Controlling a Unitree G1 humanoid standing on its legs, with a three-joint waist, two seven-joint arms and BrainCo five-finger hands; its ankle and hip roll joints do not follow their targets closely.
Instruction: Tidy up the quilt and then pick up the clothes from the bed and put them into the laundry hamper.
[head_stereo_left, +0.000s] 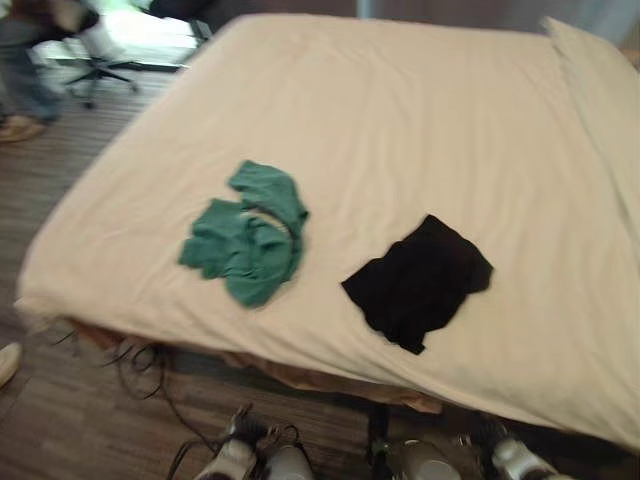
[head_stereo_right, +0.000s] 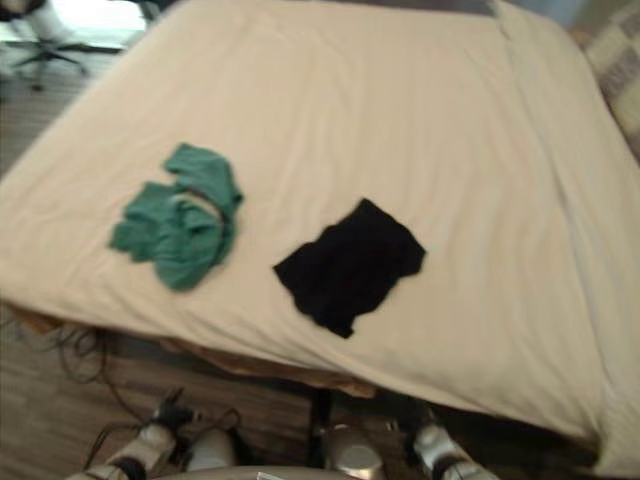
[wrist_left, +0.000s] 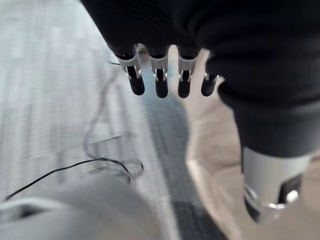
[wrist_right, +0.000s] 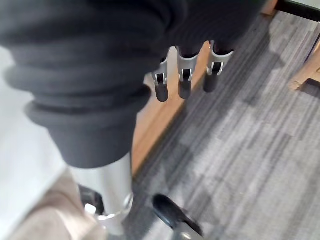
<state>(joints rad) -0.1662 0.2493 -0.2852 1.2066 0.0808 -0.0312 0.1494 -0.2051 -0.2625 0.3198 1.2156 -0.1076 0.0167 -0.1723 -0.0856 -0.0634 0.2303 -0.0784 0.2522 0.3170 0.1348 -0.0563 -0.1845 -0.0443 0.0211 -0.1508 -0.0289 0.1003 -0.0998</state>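
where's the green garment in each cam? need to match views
Left eye view: green garment on the quilt, left of centre, near the bed's front edge.
Right eye view: same garment, further left in the picture.
Left wrist view: not in it.
Right wrist view: not in it.
Shared landmark: black garment to its right.

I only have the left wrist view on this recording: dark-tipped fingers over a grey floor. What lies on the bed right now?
Observer: Two garments lie on the cream quilt: a green garment and a black garment, apart from each other.
Operator: Which one sits on the robot's left?
Observer: The green one, crumpled; the black one lies flatter to its right, both near the bed's front edge.
Operator: Is the right hand holding anything?
Observer: No. In its own wrist view the right hand hangs with straight fingers over grey carpet, empty. Your left hand looks the same.
Operator: Anyone else around?
Observer: A person's legs show by an office chair, beyond the bed's far left corner.
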